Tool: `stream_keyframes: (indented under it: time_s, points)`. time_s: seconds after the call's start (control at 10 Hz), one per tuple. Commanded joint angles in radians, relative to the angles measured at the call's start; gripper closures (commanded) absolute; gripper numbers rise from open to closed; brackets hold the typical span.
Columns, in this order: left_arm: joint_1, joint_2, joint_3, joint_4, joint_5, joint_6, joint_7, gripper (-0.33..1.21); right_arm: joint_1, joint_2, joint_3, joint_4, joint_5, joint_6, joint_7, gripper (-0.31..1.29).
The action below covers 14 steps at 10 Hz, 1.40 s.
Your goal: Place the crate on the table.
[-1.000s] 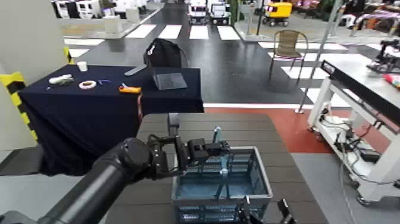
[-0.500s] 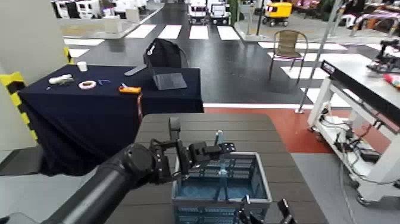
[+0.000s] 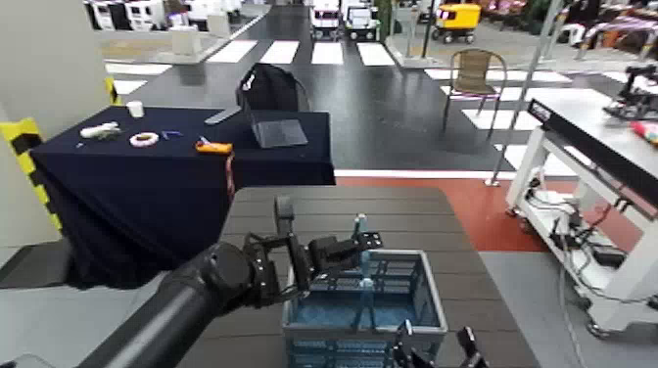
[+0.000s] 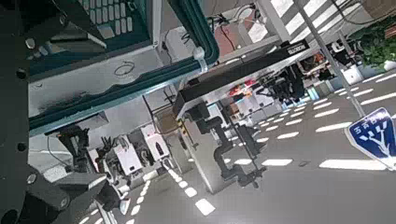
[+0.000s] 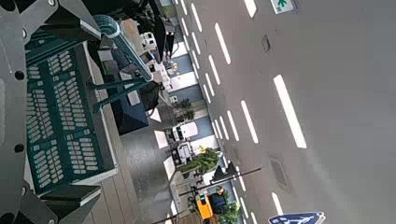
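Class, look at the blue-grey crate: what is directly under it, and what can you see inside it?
The crate sits on the dark slatted table. Inside, only its floor and the teal handle show; no contents are visible. The left pincer is at the handle. The crate's near wall hides the near inside corner.

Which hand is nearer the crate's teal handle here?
Left. The left hand sits right at the teal handle above the crate; the right hand is low at the crate's near rim.

Left claw (image 3: 360, 241) open, right claw (image 3: 431, 345) low
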Motion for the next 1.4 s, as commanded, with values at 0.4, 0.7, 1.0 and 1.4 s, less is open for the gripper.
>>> stream_keyframes:
  time_s: [0.4,0.7,1.0,1.4]
  points:
    - [0.074,0.032,0.065,-0.118,-0.07,-0.062,0.045,0.1,0.005,-0.003,-0.009,-0.005,-0.001,0.001,0.0,0.14]
    - [0.218,0.086,0.169,-0.394,-0.158,-0.117,0.242,0.1,0.008,-0.003,-0.015,-0.008,0.001,0.003,0.0,0.14]
    - [0.378,0.115,0.247,-0.604,-0.3,-0.217,0.389,0.1,0.012,-0.003,-0.021,-0.011,0.002,0.004,0.0,0.14]
    - [0.617,0.106,0.325,-0.81,-0.515,-0.413,0.515,0.1,0.018,0.002,-0.034,-0.014,0.016,0.003,0.0,0.14]
